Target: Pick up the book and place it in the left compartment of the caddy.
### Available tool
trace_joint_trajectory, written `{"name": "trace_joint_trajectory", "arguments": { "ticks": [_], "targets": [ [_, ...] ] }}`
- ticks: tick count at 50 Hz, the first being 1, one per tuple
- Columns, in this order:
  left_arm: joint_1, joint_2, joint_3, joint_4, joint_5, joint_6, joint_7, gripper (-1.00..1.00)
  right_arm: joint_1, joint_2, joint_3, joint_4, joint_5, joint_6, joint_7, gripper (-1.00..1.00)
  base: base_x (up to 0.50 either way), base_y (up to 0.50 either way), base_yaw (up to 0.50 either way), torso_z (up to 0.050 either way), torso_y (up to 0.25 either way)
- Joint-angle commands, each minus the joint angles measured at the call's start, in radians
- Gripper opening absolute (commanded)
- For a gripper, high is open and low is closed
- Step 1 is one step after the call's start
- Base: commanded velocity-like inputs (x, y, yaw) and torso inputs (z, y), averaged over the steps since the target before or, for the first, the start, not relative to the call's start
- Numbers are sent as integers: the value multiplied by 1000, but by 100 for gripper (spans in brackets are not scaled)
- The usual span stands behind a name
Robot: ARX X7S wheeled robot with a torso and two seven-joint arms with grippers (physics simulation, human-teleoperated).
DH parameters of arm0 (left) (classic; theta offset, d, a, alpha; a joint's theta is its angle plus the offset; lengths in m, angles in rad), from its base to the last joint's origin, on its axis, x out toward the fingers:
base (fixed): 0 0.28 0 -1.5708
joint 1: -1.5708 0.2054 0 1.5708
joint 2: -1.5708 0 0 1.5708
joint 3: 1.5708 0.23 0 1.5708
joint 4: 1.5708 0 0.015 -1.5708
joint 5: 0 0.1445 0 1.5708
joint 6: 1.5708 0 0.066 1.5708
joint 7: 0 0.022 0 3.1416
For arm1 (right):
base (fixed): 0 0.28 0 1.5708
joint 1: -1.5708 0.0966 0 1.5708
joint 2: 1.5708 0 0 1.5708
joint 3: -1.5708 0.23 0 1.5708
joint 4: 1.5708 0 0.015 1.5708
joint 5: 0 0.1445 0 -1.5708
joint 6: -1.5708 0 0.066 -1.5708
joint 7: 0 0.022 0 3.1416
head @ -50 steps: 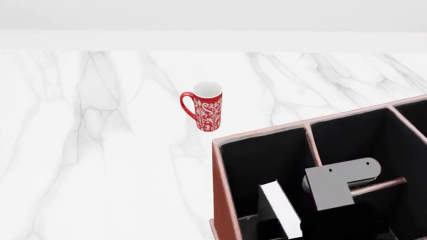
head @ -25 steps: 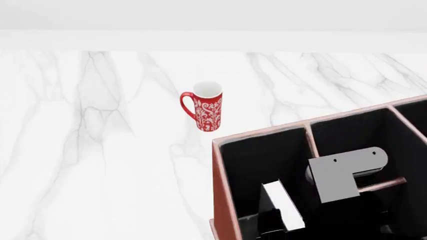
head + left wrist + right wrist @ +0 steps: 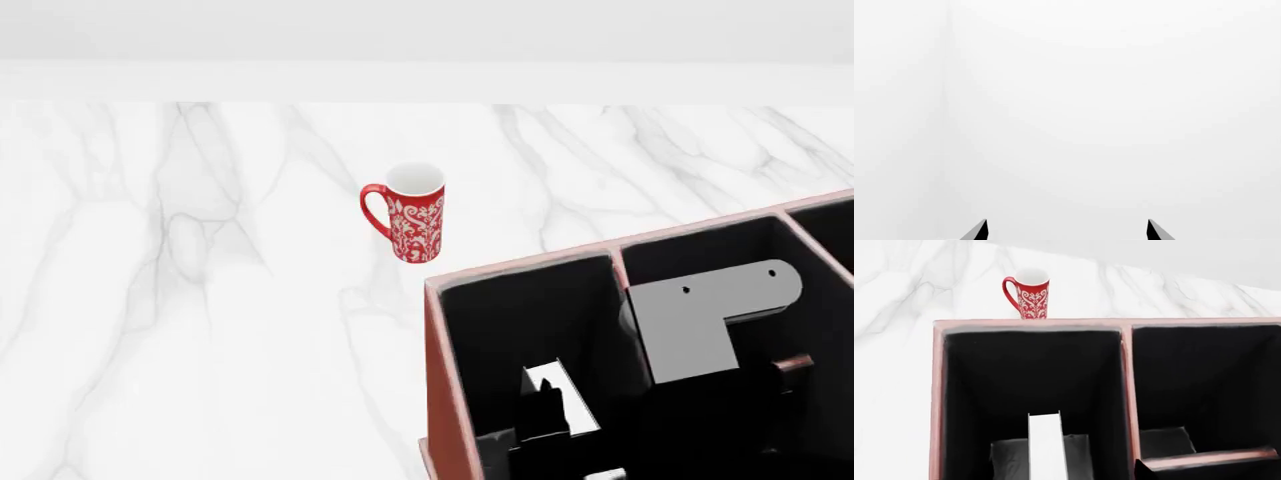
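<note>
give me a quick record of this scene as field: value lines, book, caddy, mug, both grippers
book: standing on edge inside the left compartment, white page edges up
caddy: reddish-brown box, black inside, on the marble table
mug: red patterned, upright, on the table beyond the caddy, apart from it
right gripper: above the caddy; open, holding nothing
left gripper: open, holding nothing, faces a blank white surface
task state: book is in the compartment
</note>
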Motion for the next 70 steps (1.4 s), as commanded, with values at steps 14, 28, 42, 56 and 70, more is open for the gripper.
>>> {"name": "trace_joint_trajectory", "arguments": {
  "ticks": [14,28,42,56,70],
  "targets": [
    [16,-4,-10,4,-2,14,-3,100,20,54,93,-245,176,-7,162,100,0,0,0,0,0],
    [26,-3,-12,6,2,26,1,100,5,91,144,-389,266,-46,249,100,0,0,0,0,0],
    [39,0,-17,14,9,40,7,100,-67,123,209,-510,312,-121,285,100,0,0,0,0,0],
    [55,4,-26,23,15,51,13,100,-155,182,304,-644,367,-215,333,100,0,0,0,0,0],
    [79,9,-45,33,15,67,19,100,-223,212,376,-709,374,-273,350,100,0,0,0,0,0]
  ]
}}
